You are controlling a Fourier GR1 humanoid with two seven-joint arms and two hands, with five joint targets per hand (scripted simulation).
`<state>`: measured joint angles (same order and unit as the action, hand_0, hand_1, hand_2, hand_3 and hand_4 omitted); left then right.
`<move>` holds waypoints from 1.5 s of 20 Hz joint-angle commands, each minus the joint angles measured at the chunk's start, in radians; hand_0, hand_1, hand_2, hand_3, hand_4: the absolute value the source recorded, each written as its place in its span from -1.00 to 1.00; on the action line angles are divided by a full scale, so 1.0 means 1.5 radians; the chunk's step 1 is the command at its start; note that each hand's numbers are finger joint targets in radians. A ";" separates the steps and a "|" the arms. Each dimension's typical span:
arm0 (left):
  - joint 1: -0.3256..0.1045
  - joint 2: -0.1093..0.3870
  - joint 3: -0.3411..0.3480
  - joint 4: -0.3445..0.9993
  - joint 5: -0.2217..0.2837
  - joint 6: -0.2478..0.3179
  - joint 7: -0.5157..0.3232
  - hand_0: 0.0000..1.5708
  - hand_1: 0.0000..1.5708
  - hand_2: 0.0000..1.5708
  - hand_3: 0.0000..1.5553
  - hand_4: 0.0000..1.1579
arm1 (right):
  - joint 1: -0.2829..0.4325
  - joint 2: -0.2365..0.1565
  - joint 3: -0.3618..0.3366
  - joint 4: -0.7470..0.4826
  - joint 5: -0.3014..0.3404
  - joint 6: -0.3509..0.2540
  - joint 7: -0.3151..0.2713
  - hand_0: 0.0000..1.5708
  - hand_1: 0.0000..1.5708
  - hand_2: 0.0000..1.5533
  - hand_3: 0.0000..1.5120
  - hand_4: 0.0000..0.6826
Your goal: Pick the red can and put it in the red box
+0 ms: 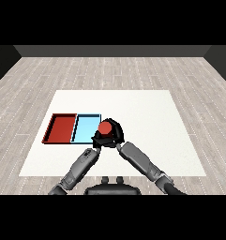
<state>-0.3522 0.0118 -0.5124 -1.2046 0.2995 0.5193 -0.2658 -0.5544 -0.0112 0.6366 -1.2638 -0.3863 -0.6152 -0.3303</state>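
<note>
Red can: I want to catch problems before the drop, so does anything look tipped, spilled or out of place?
Nothing stands out. The red can sits upright between both hands, right hand curled round it, beside the blue tray. The red tray lies flat.

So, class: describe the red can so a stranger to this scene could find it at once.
Start at the white table, then the light blue tray beside the red tray. At the blue tray's right edge, two black hands meet around the red can, the only round red thing.

The table (147, 136) top is smooth, matt white, the floor (112, 75) around it pale wood planks, both trays, red (52, 127) and light blue (79, 127), look plain matt, and the forearms (140, 159) show smooth grey.
</note>
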 commanded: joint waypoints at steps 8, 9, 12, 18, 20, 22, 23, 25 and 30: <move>-0.046 -0.007 0.017 0.054 0.028 0.074 -0.056 1.00 1.00 0.94 0.82 0.62 | 0.017 0.007 0.021 -0.003 -0.018 -0.012 -0.030 0.83 0.83 0.86 0.82 0.82; -0.030 -0.007 0.034 0.016 -0.017 0.076 -0.016 1.00 1.00 0.94 0.81 0.57 | 0.021 0.007 0.048 -0.021 -0.031 -0.040 -0.015 0.84 0.84 0.86 0.82 0.83; -0.012 -0.008 0.038 -0.001 -0.034 0.069 -0.029 1.00 1.00 0.94 0.85 0.86 | 0.033 0.007 -0.019 -0.029 -0.040 0.042 -0.015 0.69 0.69 0.69 0.66 -0.64; -0.023 -0.008 0.024 0.010 -0.028 0.091 -0.032 1.00 1.00 0.95 0.87 0.93 | 0.032 0.007 -0.003 -0.027 0.060 0.022 0.036 -1.00 -1.00 -1.00 -1.00 -1.00; 0.006 -0.008 0.000 0.037 0.013 0.093 -0.105 1.00 1.00 0.95 0.87 0.93 | 0.071 -0.006 -0.019 -0.065 0.076 0.051 0.049 -1.00 -1.00 -1.00 -1.00 -1.00; -0.045 -0.008 0.003 0.040 -0.025 0.116 -0.052 1.00 1.00 0.96 0.89 0.94 | 0.051 0.007 -0.035 -0.045 0.070 0.074 0.043 -1.00 -1.00 -1.00 -1.00 -1.00; -0.023 -0.008 0.006 -0.014 -0.064 0.114 -0.005 1.00 1.00 0.98 0.90 0.95 | 0.085 0.007 0.013 -0.068 0.064 0.019 0.011 -1.00 -1.00 -1.00 -1.00 -1.00; -0.032 -0.008 0.008 -0.008 -0.045 0.102 0.015 1.00 1.00 1.00 0.93 0.96 | 0.064 0.004 -0.061 -0.041 0.089 0.074 0.031 -1.00 -1.00 -1.00 -1.00 -1.00; -0.006 0.002 0.073 0.067 -0.002 0.028 -0.070 1.00 1.00 1.00 0.94 0.97 | 0.068 0.004 -0.071 -0.092 0.112 0.015 0.055 -1.00 -1.00 -1.00 -1.00 -1.00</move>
<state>-0.3688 0.0043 -0.4792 -1.1672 0.2658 0.6498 -0.3133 -0.4662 -0.0058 0.5517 -1.3462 -0.2684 -0.5467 -0.2881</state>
